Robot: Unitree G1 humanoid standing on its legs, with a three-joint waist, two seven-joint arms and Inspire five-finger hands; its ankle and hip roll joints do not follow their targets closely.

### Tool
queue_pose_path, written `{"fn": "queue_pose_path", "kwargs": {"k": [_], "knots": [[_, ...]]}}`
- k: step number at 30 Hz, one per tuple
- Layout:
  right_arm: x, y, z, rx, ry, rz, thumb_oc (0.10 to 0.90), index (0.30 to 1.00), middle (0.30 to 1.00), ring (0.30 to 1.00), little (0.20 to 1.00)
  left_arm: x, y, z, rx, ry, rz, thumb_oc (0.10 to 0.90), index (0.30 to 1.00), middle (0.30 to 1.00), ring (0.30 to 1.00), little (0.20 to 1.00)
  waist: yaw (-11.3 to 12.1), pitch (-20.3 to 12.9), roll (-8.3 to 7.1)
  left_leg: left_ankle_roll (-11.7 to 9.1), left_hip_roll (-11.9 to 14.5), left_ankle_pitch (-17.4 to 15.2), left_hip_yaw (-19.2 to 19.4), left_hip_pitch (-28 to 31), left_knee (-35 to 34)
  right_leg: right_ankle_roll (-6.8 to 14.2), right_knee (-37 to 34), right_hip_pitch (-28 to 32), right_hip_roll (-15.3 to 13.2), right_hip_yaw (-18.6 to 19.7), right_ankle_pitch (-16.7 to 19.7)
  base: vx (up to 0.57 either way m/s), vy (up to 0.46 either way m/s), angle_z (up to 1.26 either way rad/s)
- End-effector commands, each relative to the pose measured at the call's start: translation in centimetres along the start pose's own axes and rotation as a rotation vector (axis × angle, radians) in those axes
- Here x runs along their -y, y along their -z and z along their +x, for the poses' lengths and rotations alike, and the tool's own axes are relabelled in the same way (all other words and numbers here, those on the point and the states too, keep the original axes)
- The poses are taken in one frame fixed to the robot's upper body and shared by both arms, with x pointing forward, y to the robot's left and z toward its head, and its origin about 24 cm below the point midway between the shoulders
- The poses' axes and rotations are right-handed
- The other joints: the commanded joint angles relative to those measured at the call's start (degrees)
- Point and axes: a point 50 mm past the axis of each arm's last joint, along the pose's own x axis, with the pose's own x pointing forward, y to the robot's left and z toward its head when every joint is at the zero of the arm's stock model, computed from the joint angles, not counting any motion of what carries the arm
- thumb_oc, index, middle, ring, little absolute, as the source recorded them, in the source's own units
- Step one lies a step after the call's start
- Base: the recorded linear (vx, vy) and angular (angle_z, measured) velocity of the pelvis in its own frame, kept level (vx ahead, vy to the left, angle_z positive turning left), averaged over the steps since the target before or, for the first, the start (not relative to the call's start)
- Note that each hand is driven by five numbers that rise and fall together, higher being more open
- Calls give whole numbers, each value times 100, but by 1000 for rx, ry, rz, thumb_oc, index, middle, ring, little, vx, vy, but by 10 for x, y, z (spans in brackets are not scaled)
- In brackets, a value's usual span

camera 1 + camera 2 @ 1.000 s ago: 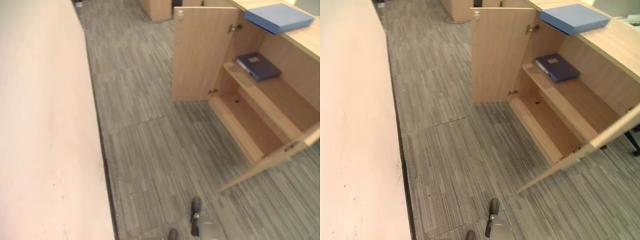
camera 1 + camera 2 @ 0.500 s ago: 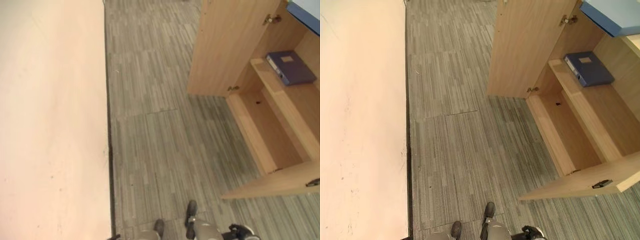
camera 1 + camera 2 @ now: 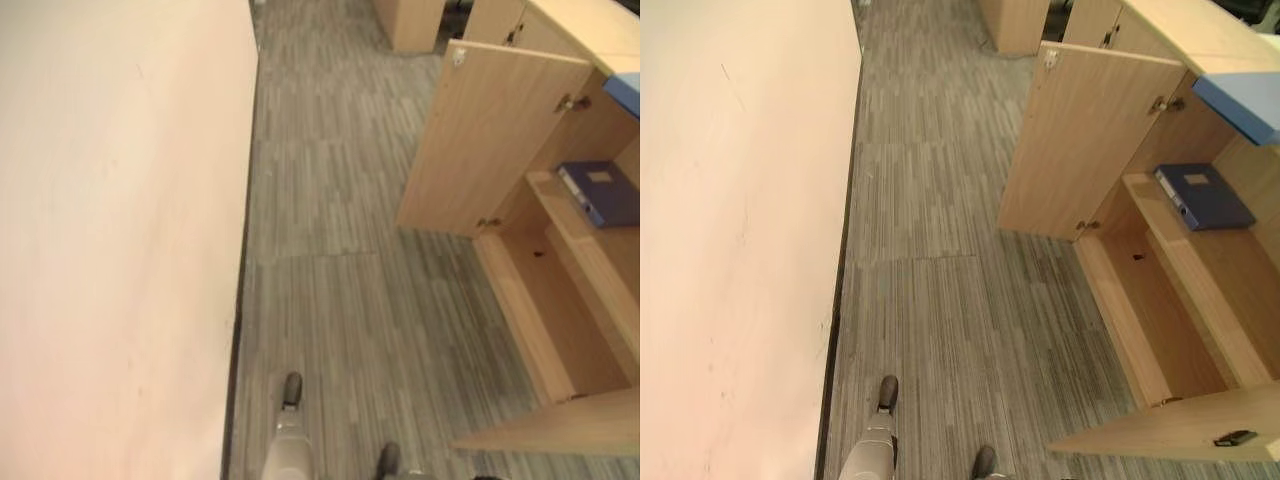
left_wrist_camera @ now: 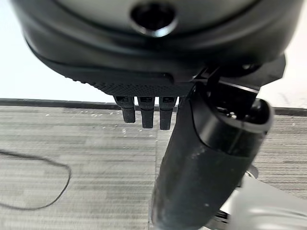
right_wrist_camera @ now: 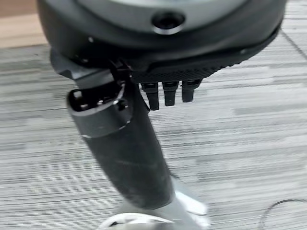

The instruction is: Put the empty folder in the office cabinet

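Both hands are hanging over the grey floor [image 3: 940, 300], holding nothing: left hand [image 4: 158, 52] and right hand [image 5: 158, 48], fingers straight. Far from them, the dark blue folder [image 3: 1203, 195] is lying on the shelf inside the open cabinet [image 3: 1090, 150].

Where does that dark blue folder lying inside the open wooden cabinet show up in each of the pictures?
Left eye view: the dark blue folder lies flat on the cabinet's upper shelf, at the right edge.
Right eye view: same folder, same shelf, further from the edge.
Both wrist views: grey carpet beyond each hand, no folder.
Shared landmark: the open light-wood cabinet door left of the folder.
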Motion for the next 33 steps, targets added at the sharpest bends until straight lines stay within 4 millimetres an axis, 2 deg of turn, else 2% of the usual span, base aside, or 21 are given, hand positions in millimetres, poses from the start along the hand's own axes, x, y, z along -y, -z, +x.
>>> {"fn": "queue_pose_path", "kwargs": {"k": [1, 2, 4, 5, 6, 7, 8, 9, 11, 13, 15, 17, 19, 20, 22, 25, 27, 29, 31, 32, 33], "knots": [[12, 30, -2, -101, 30, -28, 800, 900, 900, 900, 900, -30, 3, -1, 15, -92, 88, 800, 900, 900, 900, 900, 67, -239, -160, 261, -323, 817, -117, -276, -682, 336, 784, 551, -203, 251, -977, 487, 425, -89], [12, 33, -2, -112, 21, -29, 800, 900, 900, 900, 900, -35, -7, 0, 47, -93, 109, 800, 900, 900, 900, 900, 61, -269, -235, 343, -512, 644, 24, -339, -179, 424, 742, 522, -413, 305, -742, 273, 283, -38], [12, 33, -2, -110, 19, -29, 800, 900, 900, 900, 900, -38, -12, 0, 63, -101, 109, 800, 900, 900, 900, 900, 82, -286, -293, 411, -615, 501, 84, -389, -23, 471, 795, 419, -515, 338, -551, 253, 267, -16], [12, 28, -2, -102, 16, -28, 800, 900, 900, 900, 900, -45, -25, 0, 100, -116, 87, 800, 900, 900, 900, 900, 118, -287, -349, 569, -785, 210, 195, -478, 257, 567, 977, 230, -721, 332, -130, 159, 169, -22], [12, 28, -2, -102, 16, -28, 800, 900, 900, 900, 900, -45, -25, 0, 100, -116, 87, 800, 900, 900, 900, 900, 118, -288, -350, 569, -785, 210, 196, -479, 258, 567, 977, 228, -721, 333, -130, 320, 402, -35], [12, 14, -1, -64, 15, -9, 800, 900, 900, 900, 900, -50, -32, -1, 122, -131, 68, 800, 900, 900, 900, 900, 153, -225, -324, 762, -934, -66, 341, -387, 355, 570, 1628, -115, -989, 270, 362, 163, 236, -29], [12, 14, -1, -64, 15, -9, 800, 900, 900, 900, 900, -50, -32, -1, 122, -131, 68, 800, 900, 900, 900, 900, 156, -226, -326, 763, -935, -67, 345, -388, 356, 571, 1631, -119, -991, 274, 361, 345, 417, -30], [9, 2, 0, -22, 8, 7, 800, 900, 900, 900, 900, -56, -33, -1, 125, -146, 78, 800, 900, 900, 900, 900, 159, -141, -302, 885, -1020, -353, 454, -192, 392, 575, 2224, -319, -1209, 72, 629, 183, 183, -28], [7, -7, 0, 12, 0, 19, 800, 900, 900, 900, 900, -59, -34, -1, 128, -153, 72, 800, 900, 900, 900, 900, 139, -83, -272, 939, -1039, -387, 523, -69, 339, 566, 2509, -503, -1269, -29, 735, 197, 233, -31], [5, -23, 0, 69, -8, 46, 800, 900, 900, 900, 900, -65, -38, -2, 138, -173, 44, 800, 900, 900, 900, 900, 87, 46, -226, 996, -1030, -441, 626, 178, 195, 538, 2688, -780, -1268, -318, 610, 228, 196, -46], [3, -32, 0, 94, -11, 47, 800, 900, 900, 900, 900, -67, -39, -2, 135, -184, 15, 800, 900, 900, 900, 900, 52, 187, -169, 976, -947, -542, 764, 474, 40, 521, 2329, -1113, -1102, -774, 200, 240, 46, -23], [2, -31, 0, 84, -7, 38, 800, 900, 900, 900, 900, -65, -36, -2, 118, -180, 10, 800, 900, 900, 900, 900, 6, 270, -125, 939, -880, -655, 848, 746, -63, 577, 1772, -1348, -964, -981, 127, 214, -59, -36], [2, -30, 0, 79, -6, 28, 800, 900, 900, 900, 900, -63, -34, -1, 112, -174, 15, 800, 900, 900, 900, 900, -16, 302, -103, 905, -851, -713, 881, 869, -93, 633, 1418, -1367, -907, -1084, 197, 187, -93, -33], [4, -29, 0, 70, 2, 3, 800, 900, 900, 900, 900, -60, -33, -1, 107, -171, 27, 800, 900, 900, 900, 900, -47, 353, -88, 835, -800, -835, 969, 1112, -150, 799, 719, -1513, -859, -1364, 524, 257, -167, -21], [2, -29, 0, 63, -3, -12, 800, 900, 900, 900, 900, -57, -32, -1, 105, -162, 28, 800, 900, 900, 900, 900, -68, 404, -81, 754, -753, -963, 1020, 1317, -139, 913, 268, -1702, -849, -1504, 737, 267, -174, -19], [0, -21, 0, 37, -11, -17, 800, 900, 900, 900, 900, -57, -32, -1, 105, -165, 21, 800, 900, 900, 900, 900, -125, 432, -118, 624, -712, -1205, 973, 1642, -134, 1005, -109, -1749, -822, -1279, 932, 387, -284, 4], [-1, -14, 0, 17, -12, -12, 800, 900, 900, 900, 900, -57, -28, -1, 94, -167, 13, 800, 900, 900, 900, 900, -129, 408, -146, 583, -694, -1292, 962, 1751, -136, 990, -120, -1673, -836, -1294, 982, 314, -245, 9], [4, -8, 0, -4, 3, -3, 800, 900, 900, 900, 900, -50, -28, 0, 95, -152, -18, 800, 900, 900, 900, 900, -235, 371, -116, 498, -437, -1371, 842, 1827, 34, 907, 426, -1858, -816, -1301, 899, 353, -330, 25], [5, -9, 0, -1, 7, -7, 800, 900, 900, 900, 900, -47, -32, 0, 108, -142, -30, 800, 900, 900, 900, 900, -245, 380, -90, 478, -362, -1348, 803, 1805, 71, 865, 792, -2005, -843, -1348, 766, 132, -165, 46], [14, -18, 0, 30, 40, 31, 800, 900, 900, 900, 900, -40, -39, 1, 128, -133, -24, 800, 900, 900, 900, 900, -327, 386, -59, 440, -230, -1237, 745, 1824, -29, 790, 1300, -2161, -913, -1371, 539, 78, -118, 31], [14, -18, 0, 30, 40, 31, 800, 900, 900, 900, 900, -40, -39, 1, 128, -132, -24, 800, 900, 900, 900, 900, -330, 384, -59, 439, -233, -1234, 741, 1822, -34, 790, 1319, -2171, -921, -1371, 526, 117, -162, 1]]}}
